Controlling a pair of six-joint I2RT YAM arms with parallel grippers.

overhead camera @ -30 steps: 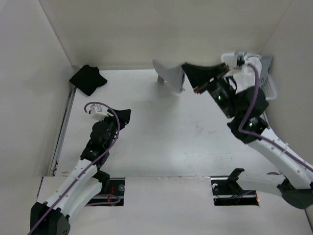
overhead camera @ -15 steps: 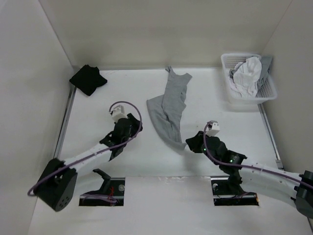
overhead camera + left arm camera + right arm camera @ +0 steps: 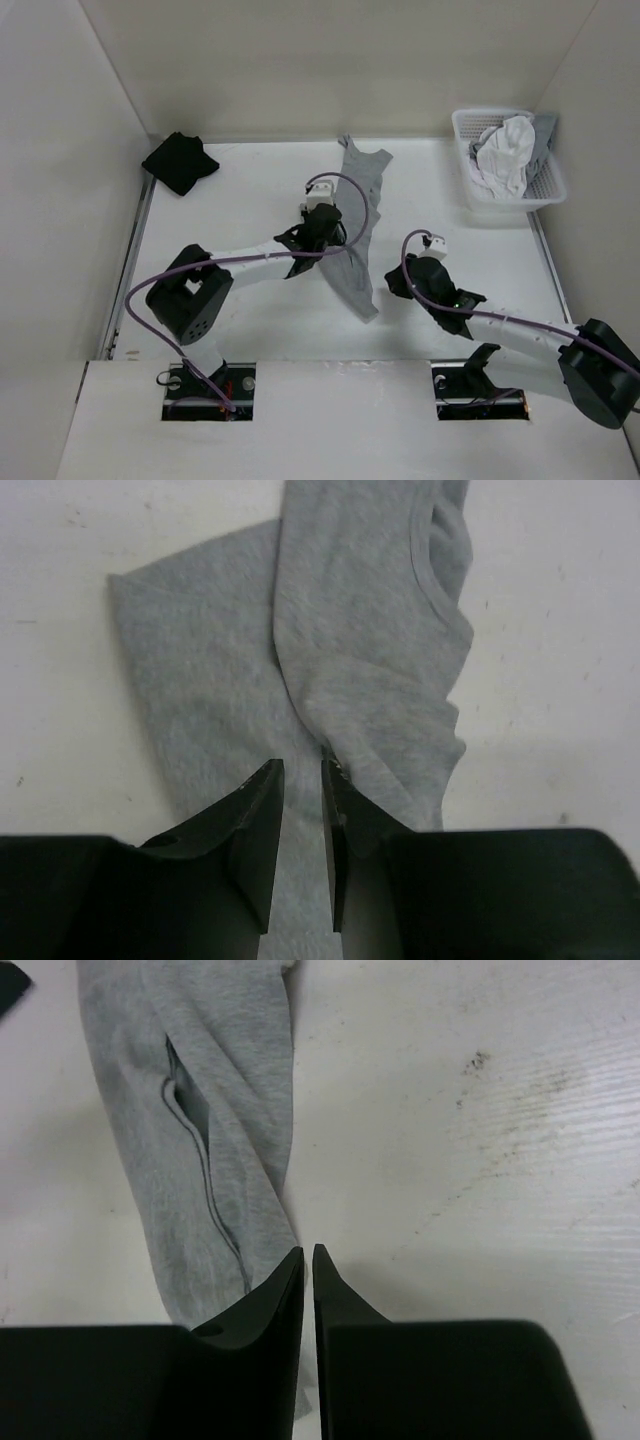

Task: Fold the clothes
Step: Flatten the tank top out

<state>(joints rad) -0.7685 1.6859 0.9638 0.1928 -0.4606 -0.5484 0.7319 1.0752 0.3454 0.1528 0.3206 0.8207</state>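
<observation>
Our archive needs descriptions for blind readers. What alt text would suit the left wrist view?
A light grey sleeveless top lies rumpled and doubled over on a white table. The left gripper, jaws nearly together, sits over a fold in it.

L arm (image 3: 250,258) & R arm (image 3: 520,336): white link shells, blk joints. Purple cable (image 3: 345,177) loops along each. White cam block (image 3: 320,190) per wrist. Fingers (image 3: 255,825) blk, wedge-shaped.
</observation>
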